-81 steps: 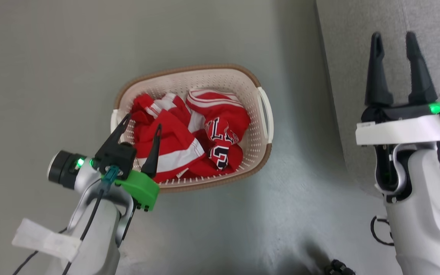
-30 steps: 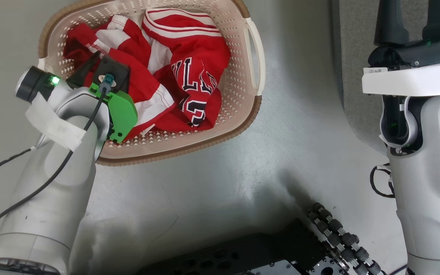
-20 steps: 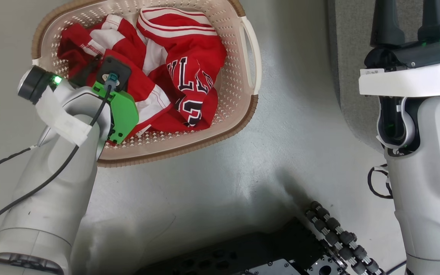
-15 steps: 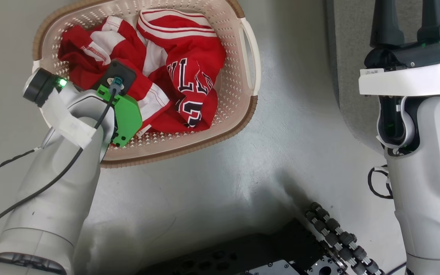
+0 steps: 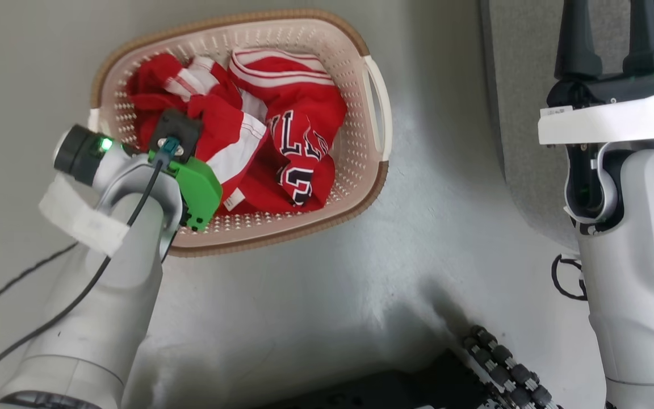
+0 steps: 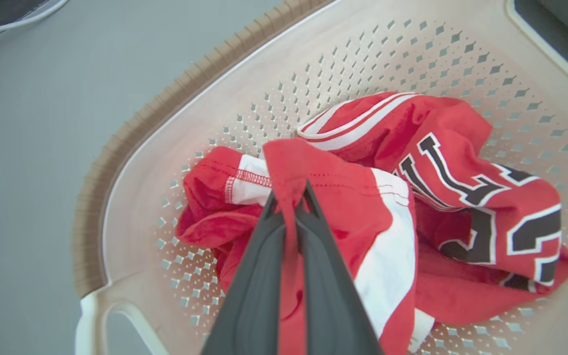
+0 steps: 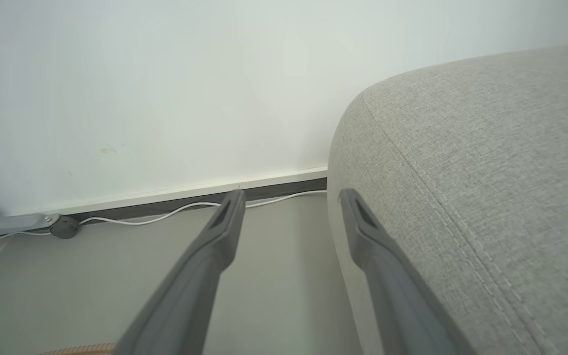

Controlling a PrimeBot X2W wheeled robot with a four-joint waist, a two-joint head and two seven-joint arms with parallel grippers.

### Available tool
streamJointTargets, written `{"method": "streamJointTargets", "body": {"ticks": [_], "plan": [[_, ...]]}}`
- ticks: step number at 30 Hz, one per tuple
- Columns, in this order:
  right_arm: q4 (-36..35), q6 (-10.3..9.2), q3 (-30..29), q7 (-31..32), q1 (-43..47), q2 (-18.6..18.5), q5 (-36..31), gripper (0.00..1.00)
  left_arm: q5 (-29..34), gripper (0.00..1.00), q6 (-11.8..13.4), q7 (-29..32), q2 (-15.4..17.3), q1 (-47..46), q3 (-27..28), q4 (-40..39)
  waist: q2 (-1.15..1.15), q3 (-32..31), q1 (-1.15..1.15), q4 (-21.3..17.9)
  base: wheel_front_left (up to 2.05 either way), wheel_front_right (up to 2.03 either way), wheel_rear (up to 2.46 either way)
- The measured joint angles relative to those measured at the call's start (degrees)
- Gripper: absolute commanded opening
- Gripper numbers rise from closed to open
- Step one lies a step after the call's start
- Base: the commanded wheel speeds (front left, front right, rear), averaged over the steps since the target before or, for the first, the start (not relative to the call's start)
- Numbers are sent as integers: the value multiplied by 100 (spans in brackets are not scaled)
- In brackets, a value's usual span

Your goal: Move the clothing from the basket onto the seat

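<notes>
The clothing (image 5: 304,113) lies heaped inside the basket (image 5: 315,37), which stands on the floor (image 5: 435,227) at the left of the head view. The left claw (image 6: 290,197) reaches down into the heap and is pinched tight on a fold of the striped garment (image 6: 387,246) (the red cloth runs up between the two dark fingers and drapes over their tips). Just right of it, the lettered jersey (image 6: 486,187) sits crumpled on the basket's perforated bottom. Further right, across bare floor, stands the grey seat (image 7: 486,172). The right claw (image 7: 291,197) hangs beside the seat's rounded edge, its fingers spread wide and empty.
</notes>
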Motion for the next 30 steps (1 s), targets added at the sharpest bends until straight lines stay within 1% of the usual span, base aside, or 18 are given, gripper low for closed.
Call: {"method": "streamJointTargets", "body": {"ticks": [6,8,10,20,22,24,30], "plan": [[181,53,-90,1,241,1,-108,100,-240,0,-8,-159,-14,214,16,-71,0,-399,0,112,0,0,0],[227,62,-129,1,318,1,-157,100,-293,0,-45,-188,-20,248,7,-156,0,-546,0,155,0,0,0],[280,104,-163,1,379,1,-189,100,-408,0,-46,-208,-29,266,-10,-255,0,-696,0,201,0,0,0],[544,207,-255,1,755,2,-252,100,-979,0,-70,-226,-30,460,-318,-1053,0,-1480,0,440,0,0,0],[590,209,-272,1,849,2,-252,100,-1079,0,-71,-226,-30,505,-357,-1251,0,-1639,0,487,0,0,0],[662,254,-285,1,986,2,-253,100,-1200,0,-77,-226,-30,566,-392,-1527,0,-1883,0,556,0,0,0],[795,275,-275,1,1225,4,-360,100,-1317,0,-78,-226,-30,706,-455,-1827,0,-2377,0,681,0,0,0]]}}
